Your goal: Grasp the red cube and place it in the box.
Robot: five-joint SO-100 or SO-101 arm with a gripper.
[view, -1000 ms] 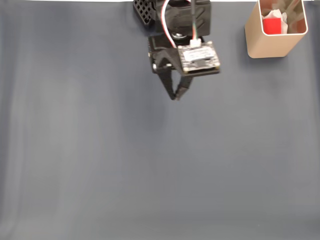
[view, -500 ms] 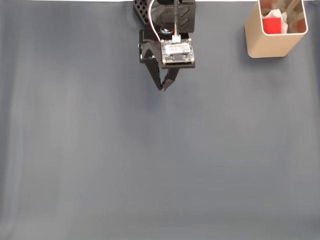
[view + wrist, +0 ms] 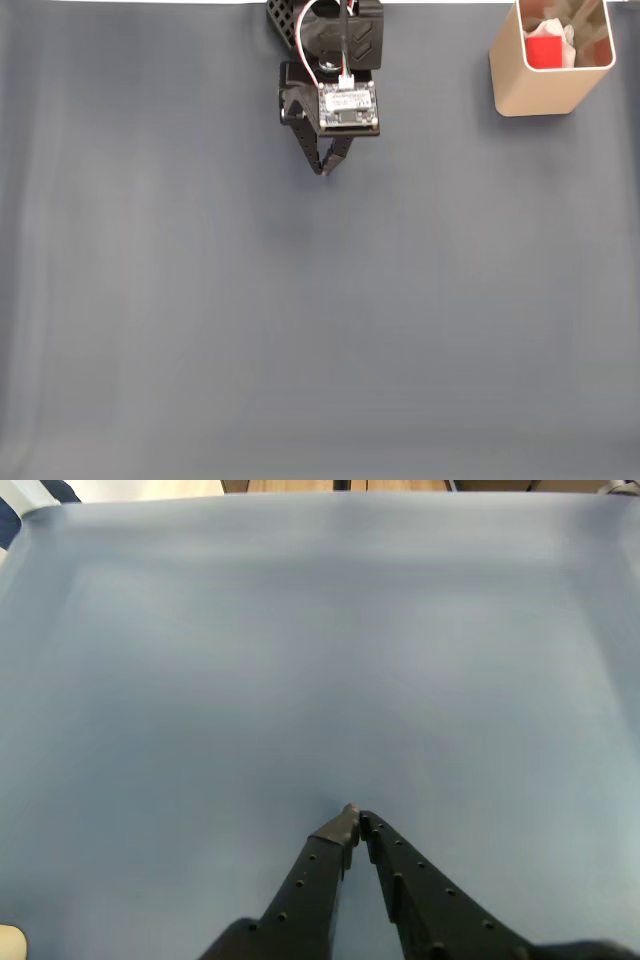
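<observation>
Since the earlier frames the arm has drawn back toward the top edge of the fixed view and a little to the left, well away from the box [image 3: 549, 64], and it now hangs over the wide grey-blue table cover [image 3: 320, 330]. The tan box stands in the top right corner of that view with the red cube [image 3: 544, 49] lying inside it against a crumpled white object. The gripper [image 3: 322, 171] holds nothing, its black fingers [image 3: 325, 865] pressed together at the tips.
</observation>
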